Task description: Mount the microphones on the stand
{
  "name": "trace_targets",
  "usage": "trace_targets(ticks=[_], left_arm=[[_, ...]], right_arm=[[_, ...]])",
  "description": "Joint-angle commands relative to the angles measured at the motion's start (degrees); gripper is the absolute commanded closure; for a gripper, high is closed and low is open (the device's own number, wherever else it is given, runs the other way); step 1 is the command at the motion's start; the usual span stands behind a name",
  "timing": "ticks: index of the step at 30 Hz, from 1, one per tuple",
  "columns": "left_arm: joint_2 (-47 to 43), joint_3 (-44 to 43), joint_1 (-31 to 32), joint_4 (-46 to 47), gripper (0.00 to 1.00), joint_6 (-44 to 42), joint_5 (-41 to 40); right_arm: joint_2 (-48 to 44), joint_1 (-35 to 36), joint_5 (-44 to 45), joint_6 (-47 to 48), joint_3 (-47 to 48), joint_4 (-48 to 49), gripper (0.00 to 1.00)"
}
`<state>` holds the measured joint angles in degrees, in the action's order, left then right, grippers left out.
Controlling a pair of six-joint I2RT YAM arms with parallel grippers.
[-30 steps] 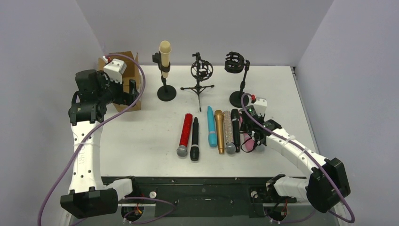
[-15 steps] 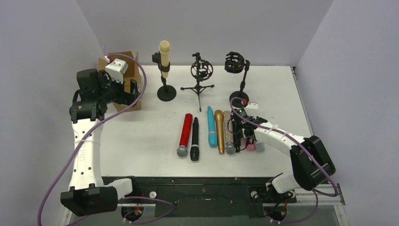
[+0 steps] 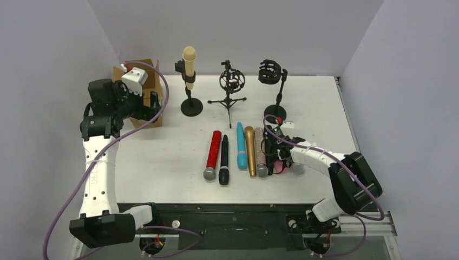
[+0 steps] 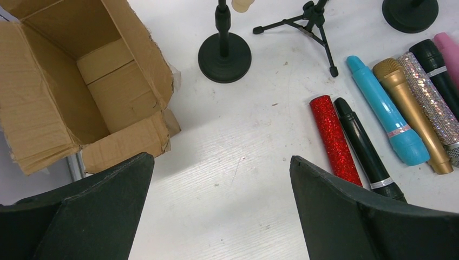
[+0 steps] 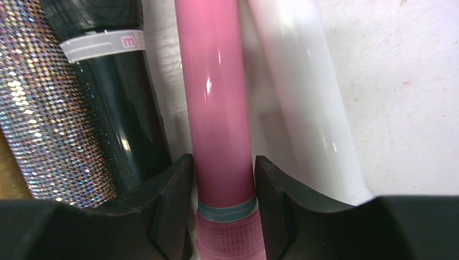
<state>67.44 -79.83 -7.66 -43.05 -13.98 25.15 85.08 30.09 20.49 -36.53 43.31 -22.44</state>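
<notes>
Microphones (image 3: 242, 154) were found lying in a row on the desk (image 3: 173, 138) at the centre of the top view. One cream microphone (image 3: 189, 62) was already seated in the stand (image 3: 191, 106) left of centre at the top.

The pink microphone (image 5: 219, 108) was recorded flat on the desk in the middle of the right wrist view. The right gripper (image 5: 223, 165) was closed narrowly on it, with a finger set against each side just above the mesh head. A black microphone (image 5: 124, 124) lay close against it on the left of that frame, and a white microphone (image 5: 303, 108) on the right. The left gripper (image 4: 221, 160) was noted spread wide and empty, above bare desk beside the cardboard box (image 4: 81, 81).

The following risks were judged:
- **Hold near the head:** the long glossy body could droop or slide between the fingers once lifted.
- **Fingers wedged into the gaps beside both neighbours:** either neighbour could be dragged or rolled out of the row.
- **A tilted microphone:** it would probably miss the clip of the empty stand (image 3: 272, 73) at the upper right of the top view.
- **A sideways push:** this could topple that stand.
</notes>
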Motion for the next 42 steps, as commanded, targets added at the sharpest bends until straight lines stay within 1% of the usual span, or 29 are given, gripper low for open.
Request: trace_targets(ticks=[1,2,4,6,7,8,10,12,18,20,22,23,24,25,26,27,28,29,30,31,32,35,38,41,42], left_arm=[[0.3,-3.9,-0.3,0.7,0.04,0.2,3.0],[0.2,-4.0,-0.3,0.8,0.04,0.2,3.6],[-0.1,-3.5,-0.3,1.4,0.04,0.3,4.6],[-0.7,-2.8,-0.3,2.4,0.04,0.6,5.4],[-1.1,-2.7,-0.3,2.6,0.04,0.3,6.4],[-1.4,-2.7,-0.3,2.9,0.04,0.1,6.9],[-2.0,-3.2,-0.2,3.3,0.04,-0.6,8.9],[-2.5,-3.6,-0.2,3.7,0.04,-1.2,11.2],[-3.6,-3.6,0.5,4.4,0.04,-3.5,20.4],[-4.5,-3.2,1.0,4.8,0.04,-7.0,22.5],[-6.1,-2.3,2.1,6.0,0.04,-9.9,23.2],[-6.8,-1.3,2.6,7.7,0.04,-10.8,23.3],[-8.2,-0.9,3.7,8.5,0.04,-13.3,23.5],[-9.0,0.2,4.3,9.6,0.04,-15.1,23.6],[-11.0,0.9,5.9,10.0,0.04,-20.0,23.7],[-12.1,3.1,8.2,11.5,0.04,-22.8,23.5],[-14.8,4.5,9.5,13.9,0.04,-27.4,22.2],[-16.2,7.4,12.2,15.3,0.04,-29.9,21.4],[-18.5,8.8,13.6,17.6,0.04,-34.6,19.4],[-19.6,11.0,16.4,18.5,0.04,-36.7,18.5],[-21.3,11.7,17.7,19.6,0.04,-40.8,16.8],[-23.8,14.5,22.8,20.7,0.04,-48.3,14.8],[-26.9,18.4,25.8,24.2,0.04,-58.0,13.4],[-28.8,20.5,28.5,25.6,0.04,-64.8,12.9],[-29.2,22.1,28.9,27.8,0.04,-67.3,13.0]], right_arm=[[0.7,0.8,-2.9,-0.4,-1.1,2.4,0.59],[0.8,1.2,-3.7,-0.5,-1.4,2.9,0.61],[1.0,2.3,-4.5,-0.6,-1.6,3.5,0.66],[0.5,3.4,-4.5,-0.9,-1.4,3.5,0.74],[0.2,4.1,-4.4,-1.0,-1.1,3.3,0.81],[-0.8,4.3,-4.4,-1.0,-0.8,3.0,0.84],[-2.7,4.9,-3.7,-1.1,0.1,1.8,0.95],[-5.0,5.1,-3.1,-1.1,1.3,0.2,0.99],[-13.3,5.1,-1.4,-0.9,5.0,-4.8,1.0],[-17.2,5.1,-1.7,-0.8,6.4,-6.4,1.0],[-20.5,5.1,-3.6,-0.3,8.0,-7.2,1.0],[-22.7,5.1,-6.4,0.0,8.9,-7.1,1.0],[-23.8,5.1,-8.0,0.8,10.0,-6.8,1.0],[-25.4,5.1,-12.5,1.3,10.6,-5.9,1.0],[-25.9,5.2,-18.5,2.2,12.1,-5.4,1.0],[-26.3,5.3,-21.8,2.7,13.0,-4.3,1.0],[-26.3,5.9,-28.2,3.9,15.0,-3.9,1.0],[-25.9,6.4,-30.7,5.1,16.0,-3.3,1.0],[-25.6,7.7,-34.0,5.6,18.1,-3.2,1.0],[-25.2,8.4,-35.6,6.6,19.2,-2.7,1.0],[-24.8,10.1,-38.6,7.1,21.2,-2.5,1.0],[-23.3,12.7,-42.7,8.5,25.2,-0.8,1.0],[-21.7,13.3,-49.6,7.6,28.3,2.7,1.0],[-19.6,14.2,-53.0,7.0,32.2,3.3,1.0],[-18.2,14.4,-53.9,6.9,33.0,3.4,1.0]])
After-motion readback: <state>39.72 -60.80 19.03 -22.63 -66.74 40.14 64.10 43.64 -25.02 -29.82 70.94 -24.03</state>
